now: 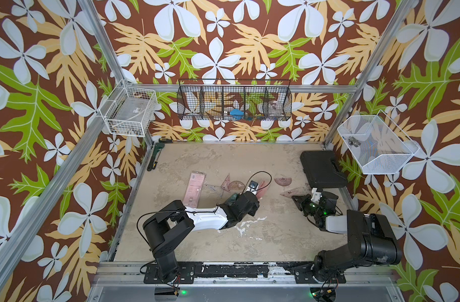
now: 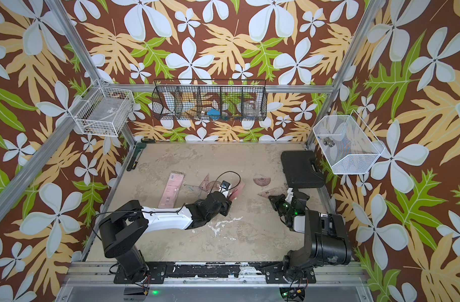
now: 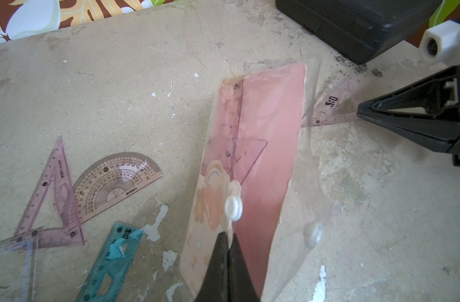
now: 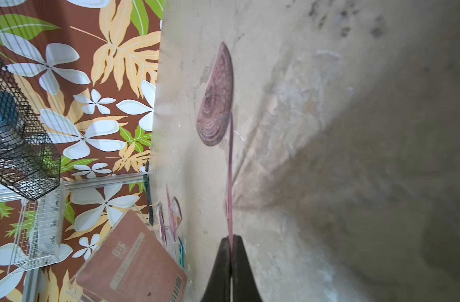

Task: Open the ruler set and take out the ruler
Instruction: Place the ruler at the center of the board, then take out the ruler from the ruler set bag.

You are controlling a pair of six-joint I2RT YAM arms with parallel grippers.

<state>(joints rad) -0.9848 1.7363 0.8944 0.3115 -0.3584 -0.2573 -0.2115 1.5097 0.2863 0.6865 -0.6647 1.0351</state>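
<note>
Nearest you, your left gripper has its black jaws pressed together on the near end of the ruler set. This is a clear plastic pouch with a pink card backing, held tilted above the worn beige table near its middle. The pouch's clear flap hangs open with its white snap button undone. The pale pink straight ruler lies inside beside a small pink triangle. To the right, your right gripper is pinching one edge of a pink translucent set square. Left of the pouch, a pink half-round protractor, a second pink set square, a teal ruler and a clear set square lie on the table. Further left is a flat pink packet. Beyond the right gripper lies a darker pink protractor. Past it, by the right wall, sits a closed black plastic case.
</note>
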